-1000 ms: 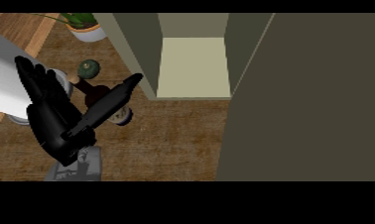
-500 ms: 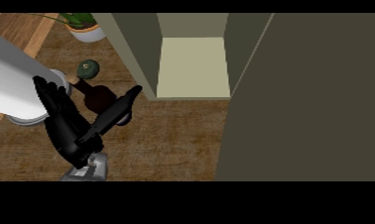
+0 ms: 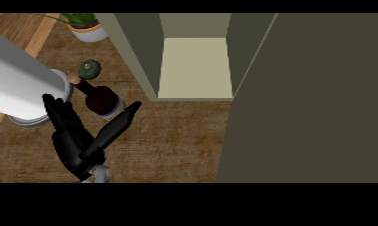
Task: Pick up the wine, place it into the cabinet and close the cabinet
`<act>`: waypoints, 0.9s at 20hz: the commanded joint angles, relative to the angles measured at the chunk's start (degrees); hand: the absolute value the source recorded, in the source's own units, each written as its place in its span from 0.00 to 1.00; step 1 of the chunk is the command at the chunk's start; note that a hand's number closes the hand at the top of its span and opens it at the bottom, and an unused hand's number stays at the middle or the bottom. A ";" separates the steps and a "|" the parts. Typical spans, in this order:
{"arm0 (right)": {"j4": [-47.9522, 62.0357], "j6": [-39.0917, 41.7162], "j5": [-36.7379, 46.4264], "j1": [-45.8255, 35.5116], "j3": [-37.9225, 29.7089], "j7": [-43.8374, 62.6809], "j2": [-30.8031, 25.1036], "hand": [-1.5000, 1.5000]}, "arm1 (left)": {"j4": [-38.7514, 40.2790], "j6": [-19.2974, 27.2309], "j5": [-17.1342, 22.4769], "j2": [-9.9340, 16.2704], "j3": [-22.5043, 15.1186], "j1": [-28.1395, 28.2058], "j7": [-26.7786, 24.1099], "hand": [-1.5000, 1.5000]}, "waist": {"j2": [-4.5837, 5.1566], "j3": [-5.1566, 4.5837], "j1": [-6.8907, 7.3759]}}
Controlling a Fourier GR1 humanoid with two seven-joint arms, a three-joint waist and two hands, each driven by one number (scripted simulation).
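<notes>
Left hand point(image 3: 74, 140) open beside wine point(image 3: 100, 99); cabinet point(image 3: 193, 67) open.

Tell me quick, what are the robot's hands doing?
Left hand: open, fingers straight, right beside the wine bottle, holding nothing.
Right hand: not in view.

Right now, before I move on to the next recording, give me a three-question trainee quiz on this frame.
1. True or false: the wine bottle already stands inside the cabinet.
2. Which hand is next to the bottle? A) left B) right
3. Fill in: the cabinet door is ____.

Key: 1. False, it stands on the counter. 2. A, the left hand, its fingers spread open near the bottle. 3. Open.
</notes>
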 commanded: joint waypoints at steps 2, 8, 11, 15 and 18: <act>-8.37 0.40 -5.10 2.65 -1.83 5.24 -0.91 0.00 | 4.89 -3.80 9.51 -0.18 3.34 0.71 -9.55 0.00 | -0.02 0.05 -0.12; -9.69 -0.81 -3.21 0.67 0.60 5.30 -0.55 0.00 | 16.37 -6.08 22.16 -0.18 3.69 -0.38 -22.86 0.00 | -0.03 -0.02 -0.65; -7.54 -2.79 -0.97 -1.27 1.21 6.42 -0.04 0.00 | 18.63 -11.23 24.54 -0.18 8.00 -1.86 -24.92 0.00 | -0.02 0.04 -0.12; -3.89 -0.76 -3.75 -1.04 -2.26 3.38 -1.26 0.00 | 25.35 -17.72 32.57 -0.18 9.46 -1.10 -35.31 0.00 | 0.07 0.05 0.02; -3.94 -0.98 -3.78 -1.57 -1.32 3.29 -0.90 0.00 | 30.49 -22.45 36.64 -0.18 12.77 -3.07 -37.68 0.00 | 0.08 0.04 -0.04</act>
